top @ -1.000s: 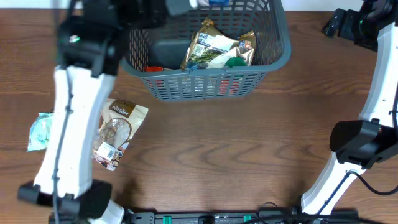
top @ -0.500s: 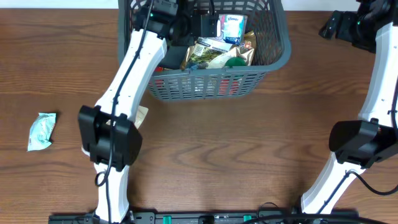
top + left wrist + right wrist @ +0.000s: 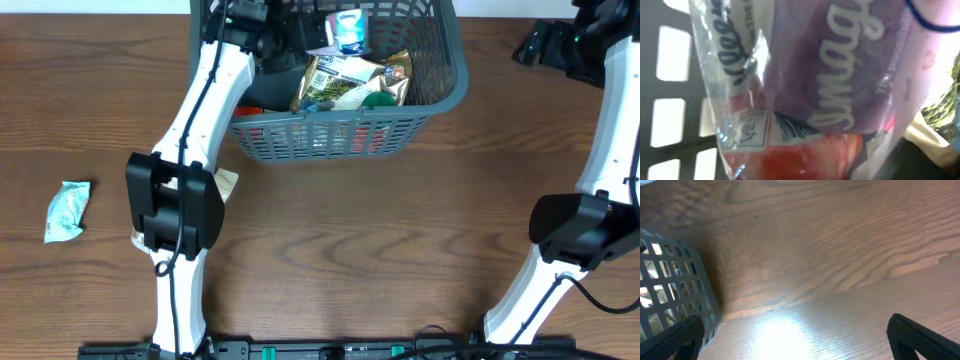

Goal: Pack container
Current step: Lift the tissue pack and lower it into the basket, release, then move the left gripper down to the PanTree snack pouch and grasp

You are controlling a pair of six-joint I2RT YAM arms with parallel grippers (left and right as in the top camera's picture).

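Wooden table (image 3: 400, 230) carries the basket (image 3: 455, 85) at its far edge, with several packets (image 3: 350, 85) inside. Left gripper (image 3: 305, 35) reaches over it with a tissue pack (image 3: 347, 28) at its tip (fingers hidden, so whether they grip cannot be told), which looks like the placing step. Right gripper (image 3: 800, 347) gapes idle beside the basket. Next, probably: let go, then fetch the teal packet (image 3: 68, 210).

A crumpled teal packet (image 3: 67, 210) lies on the wooden table (image 3: 400, 220).
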